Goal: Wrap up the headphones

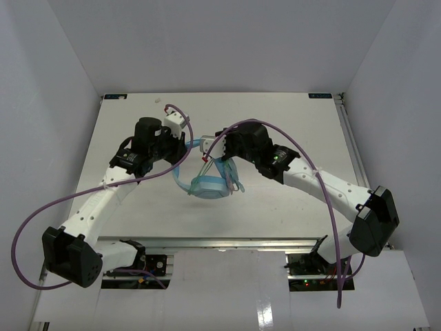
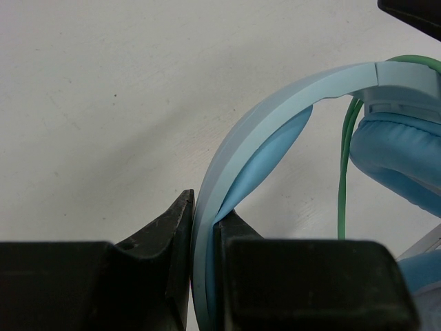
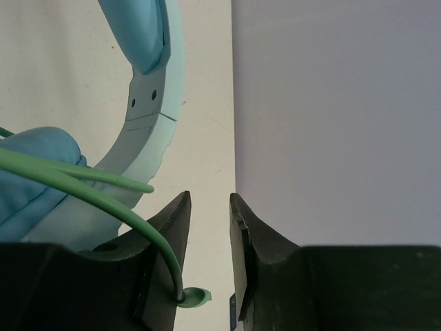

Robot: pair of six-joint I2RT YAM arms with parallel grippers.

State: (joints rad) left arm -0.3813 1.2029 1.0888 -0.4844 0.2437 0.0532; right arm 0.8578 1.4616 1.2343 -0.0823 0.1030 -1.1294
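The light blue headphones (image 1: 209,185) are held up over the table's middle, ear cups toward the near side. My left gripper (image 2: 204,205) is shut on the curved headband (image 2: 275,117), which rises between its jaws; a padded ear cup (image 2: 400,158) and the thin green cable (image 2: 342,179) show to the right. From above, the left gripper (image 1: 185,141) is at the band's far left. My right gripper (image 3: 209,196) stands open with a narrow gap. The cable (image 3: 83,183) crosses its left finger, and the cable's end (image 3: 194,298) rests against that finger's inner face. The right gripper (image 1: 207,153) hovers over the headphones' far side.
Thick purple robot cables (image 1: 41,214) loop off both arms. The white table (image 1: 275,117) is walled by pale panels; one wall (image 3: 331,103) is close on the right in the right wrist view. A metal rail (image 1: 348,138) runs along the table's right edge.
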